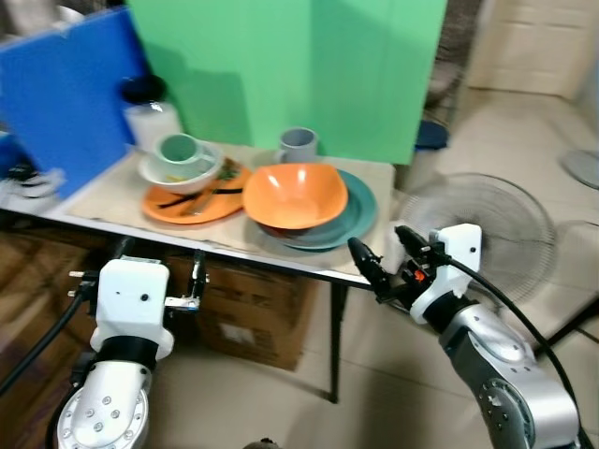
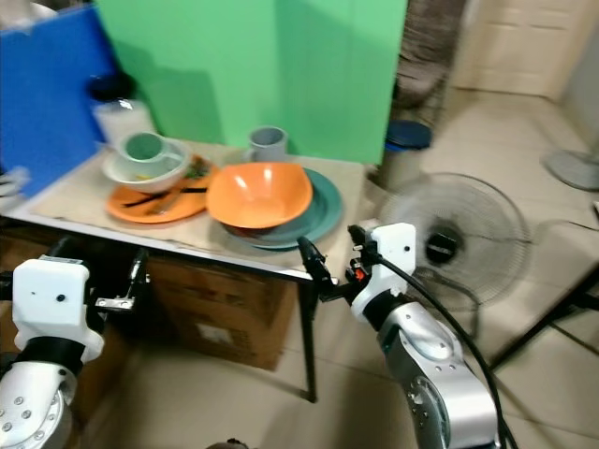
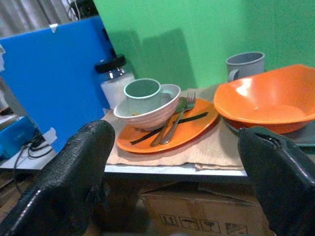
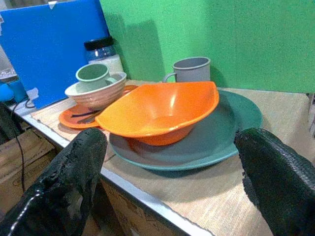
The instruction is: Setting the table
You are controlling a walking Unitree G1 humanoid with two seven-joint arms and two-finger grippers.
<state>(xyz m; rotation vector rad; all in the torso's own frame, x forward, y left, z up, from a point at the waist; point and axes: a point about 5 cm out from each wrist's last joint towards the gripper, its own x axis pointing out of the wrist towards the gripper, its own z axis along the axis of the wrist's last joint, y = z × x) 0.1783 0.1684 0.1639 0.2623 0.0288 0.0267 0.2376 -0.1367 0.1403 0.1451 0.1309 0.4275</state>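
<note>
The table (image 1: 370,173) serves as the landmark: a small one covered by a tan mat, backed by a blue board (image 1: 70,89) and a green board (image 1: 290,65).

At the table's left end, against the blue board, stands a white jar with a black lid (image 1: 148,110). Just in front of the jar lies an orange plate (image 1: 201,204) carrying a white ribbed bowl (image 1: 178,173), and a pale green mug (image 1: 178,150) sits inside that bowl. A fork and spoon (image 3: 172,120) rest on the plate beside the bowl, along with a dark stick-like utensil.

In front of the table's front edge, on the left, the left gripper (image 3: 182,177) hovers above table height with its two black fingers spread wide apart, holding nothing; a cardboard box (image 1: 248,323) sits under the table behind it.

Toward the middle of the table a grey mug (image 1: 298,143) stands close to the green board. In front of it a teal plate (image 1: 360,210) holds an orange bowl (image 1: 295,195), which tilts slightly on it.

At the table's right front corner, the right gripper (image 1: 386,251) hovers just off the edge, fingers parted and empty, pointing toward the teal plate.

Right of the table, on the tiled floor, stands a dark grey fan (image 1: 491,210).
</note>
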